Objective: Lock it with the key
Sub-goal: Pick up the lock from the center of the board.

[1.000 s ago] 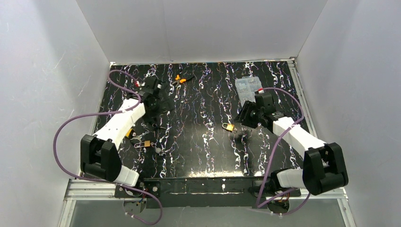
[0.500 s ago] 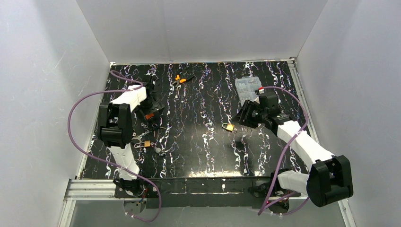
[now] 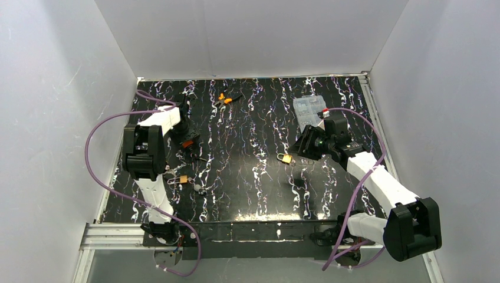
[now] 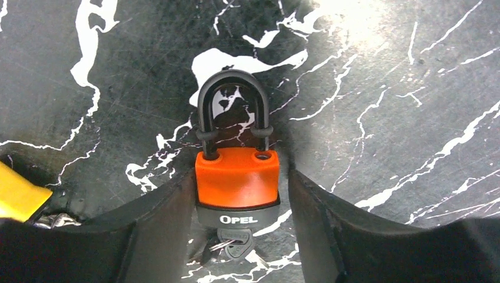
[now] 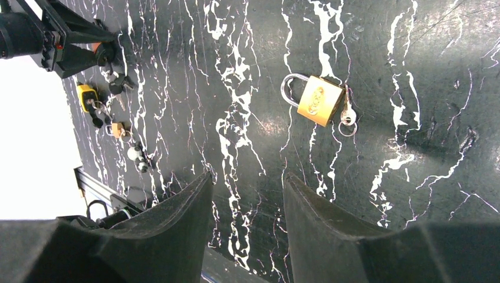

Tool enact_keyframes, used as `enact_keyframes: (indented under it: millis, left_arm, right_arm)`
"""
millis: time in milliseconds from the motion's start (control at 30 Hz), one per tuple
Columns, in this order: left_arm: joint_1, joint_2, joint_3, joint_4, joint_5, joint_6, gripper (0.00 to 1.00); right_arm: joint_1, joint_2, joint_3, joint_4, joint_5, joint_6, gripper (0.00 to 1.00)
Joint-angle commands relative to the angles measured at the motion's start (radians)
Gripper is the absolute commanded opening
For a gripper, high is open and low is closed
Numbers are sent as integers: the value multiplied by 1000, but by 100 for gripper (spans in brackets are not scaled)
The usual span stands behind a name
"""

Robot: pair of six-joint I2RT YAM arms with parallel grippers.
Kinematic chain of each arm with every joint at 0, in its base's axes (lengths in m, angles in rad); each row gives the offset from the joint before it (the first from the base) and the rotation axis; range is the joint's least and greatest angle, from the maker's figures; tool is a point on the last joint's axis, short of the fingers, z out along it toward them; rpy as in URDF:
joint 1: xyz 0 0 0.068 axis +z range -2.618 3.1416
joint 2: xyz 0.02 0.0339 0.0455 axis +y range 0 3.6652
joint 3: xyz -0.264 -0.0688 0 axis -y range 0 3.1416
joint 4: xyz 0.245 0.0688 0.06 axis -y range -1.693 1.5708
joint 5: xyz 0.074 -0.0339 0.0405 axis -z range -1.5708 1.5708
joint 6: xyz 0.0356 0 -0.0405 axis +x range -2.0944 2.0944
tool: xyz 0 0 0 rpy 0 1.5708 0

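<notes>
An orange padlock (image 4: 237, 177) with a black shackle and a grey band lies flat on the black marbled table (image 4: 383, 88). A key (image 4: 236, 243) sits in its bottom end. My left gripper (image 4: 242, 177) straddles the padlock's body: the left finger touches its side, and the right finger stands a narrow gap away. From above, that gripper (image 3: 187, 139) is at the table's left, over the orange padlock (image 3: 187, 144). My right gripper (image 5: 246, 177) hangs open and empty above the table, near a brass padlock (image 5: 319, 100) with its own key (image 5: 346, 115).
A yellow padlock (image 4: 17, 194) lies just left of my left fingers. A small brass padlock (image 3: 183, 178) is nearer the front, orange-handled pliers (image 3: 224, 99) lie at the back, and a clear plastic box (image 3: 309, 109) stands behind my right gripper (image 3: 303, 147).
My left arm has folded back with its gripper low over the orange padlock, and its jaws have narrowed around the body. The right arm shifted only slightly.
</notes>
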Motion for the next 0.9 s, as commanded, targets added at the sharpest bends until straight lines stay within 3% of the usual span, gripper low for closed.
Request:
enact_keyframes:
  millis: [0, 133, 200, 367, 533, 867]
  left_arm:
    - [4, 8, -13, 1, 23, -5, 47]
    - [4, -39, -52, 6, 47, -14, 13]
    - [3, -99, -72, 7, 66, -21, 1]
    - [-24, -295, -116, 8, 141, -68, 0]
    - [-136, -523, -135, 1, 162, -182, 0]
    - [-452, -769, -128, 44, 75, -624, 0]
  right_arm:
    - [2, -33, 40, 0, -18, 4, 54]
    - [20, -42, 40, 24, -23, 19, 55]
    - [36, -47, 46, 40, -24, 29, 56]
    - [99, -74, 70, 90, 3, 51, 58]
    - [188, -104, 98, 151, 93, 49, 61]
    - [313, -188, 123, 378, 241, 18, 66]
